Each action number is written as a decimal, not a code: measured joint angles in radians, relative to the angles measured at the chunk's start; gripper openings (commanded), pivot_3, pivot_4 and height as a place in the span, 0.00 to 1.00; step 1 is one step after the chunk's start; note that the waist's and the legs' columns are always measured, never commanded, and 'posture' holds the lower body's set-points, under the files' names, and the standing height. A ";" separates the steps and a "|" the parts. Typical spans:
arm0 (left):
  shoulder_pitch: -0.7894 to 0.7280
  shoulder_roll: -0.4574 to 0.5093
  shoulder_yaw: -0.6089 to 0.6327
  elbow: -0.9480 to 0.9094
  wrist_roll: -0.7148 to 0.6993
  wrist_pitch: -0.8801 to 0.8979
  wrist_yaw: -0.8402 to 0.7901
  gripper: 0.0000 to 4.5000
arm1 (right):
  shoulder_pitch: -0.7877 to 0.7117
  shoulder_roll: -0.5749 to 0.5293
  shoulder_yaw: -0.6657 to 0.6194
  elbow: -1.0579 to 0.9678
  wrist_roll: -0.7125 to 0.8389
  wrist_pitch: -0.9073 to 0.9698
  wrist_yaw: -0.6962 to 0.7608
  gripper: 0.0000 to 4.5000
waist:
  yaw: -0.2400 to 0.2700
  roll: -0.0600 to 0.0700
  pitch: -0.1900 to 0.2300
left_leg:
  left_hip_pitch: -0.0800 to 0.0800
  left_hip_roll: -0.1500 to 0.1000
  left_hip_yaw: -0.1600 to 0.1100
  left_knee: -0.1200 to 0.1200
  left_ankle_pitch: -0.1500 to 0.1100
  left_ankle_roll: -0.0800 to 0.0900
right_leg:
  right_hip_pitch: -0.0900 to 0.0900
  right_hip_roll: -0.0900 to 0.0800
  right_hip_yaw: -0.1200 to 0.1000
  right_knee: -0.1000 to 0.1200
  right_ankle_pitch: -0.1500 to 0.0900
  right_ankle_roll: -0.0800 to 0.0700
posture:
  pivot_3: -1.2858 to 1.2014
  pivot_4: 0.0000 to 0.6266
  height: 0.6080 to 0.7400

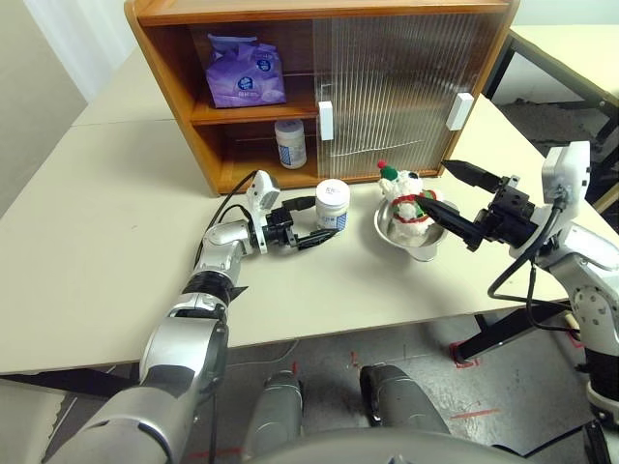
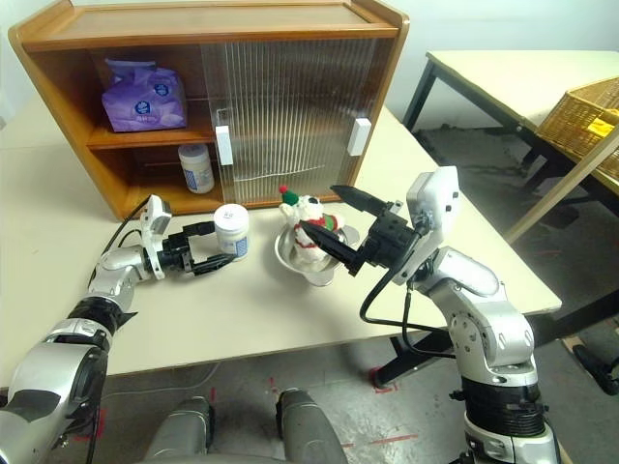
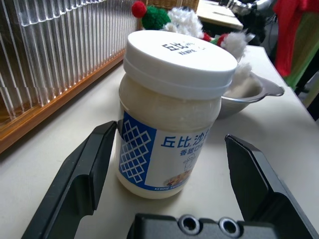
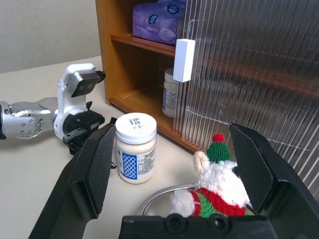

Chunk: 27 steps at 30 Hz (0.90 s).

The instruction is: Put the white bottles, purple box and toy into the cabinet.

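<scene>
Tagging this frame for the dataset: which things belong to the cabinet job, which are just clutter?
Job:
- orange-brown wooden cabinet
- soft lavender tissue box, on its upper shelf
- squat white plastic jar, on its lower shelf
- second white jar, on the table, between the open left end effector fingers
- white plush bear

Clutter:
- shiny steel bowl under the bear
- woven basket

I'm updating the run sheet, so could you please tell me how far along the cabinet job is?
About half done. The purple box sits on the upper shelf of the cabinet and one white bottle stands on the lower shelf. In hand: the open left hand has its fingers either side of the second bottle on the table, not closed. Left: that bottle and the toy, which sits in a steel bowl in front of the open right hand.
</scene>
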 measured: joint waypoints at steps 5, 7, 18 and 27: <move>-0.011 -0.005 -0.003 0.025 0.021 -0.026 0.044 1.00 | 0.008 0.000 -0.001 -0.005 0.001 0.002 -0.008 1.00 | -0.002 0.000 0.000 | 0.000 0.000 0.000 0.000 0.000 0.000 | 0.000 0.000 0.000 0.000 0.000 0.000 | 0.46 0.11 1.00; -0.018 -0.007 -0.003 0.035 0.025 -0.033 0.069 1.00 | 0.011 0.000 -0.002 -0.005 0.001 0.002 -0.009 1.00 | -0.003 0.000 0.000 | 0.000 0.000 0.000 0.000 0.000 0.000 | 0.000 0.000 0.000 0.000 0.000 0.000 | 0.46 0.11 1.00; -0.029 -0.018 -0.003 0.067 0.035 -0.051 0.125 0.68 | 0.017 -0.001 -0.005 -0.005 0.001 0.001 -0.006 1.00 | -0.008 0.000 0.000 | 0.001 0.000 0.000 0.000 0.000 0.000 | 0.001 0.001 0.000 0.000 0.000 0.000 | 0.46 0.11 1.00; -0.029 -0.018 0.000 0.073 0.034 -0.050 0.145 0.68 | 0.018 -0.001 -0.005 -0.005 0.001 0.001 -0.006 1.00 | -0.010 0.000 0.000 | 0.003 0.000 0.000 0.000 0.000 0.000 | 0.003 0.001 0.000 0.000 0.000 0.000 | 0.46 0.10 1.00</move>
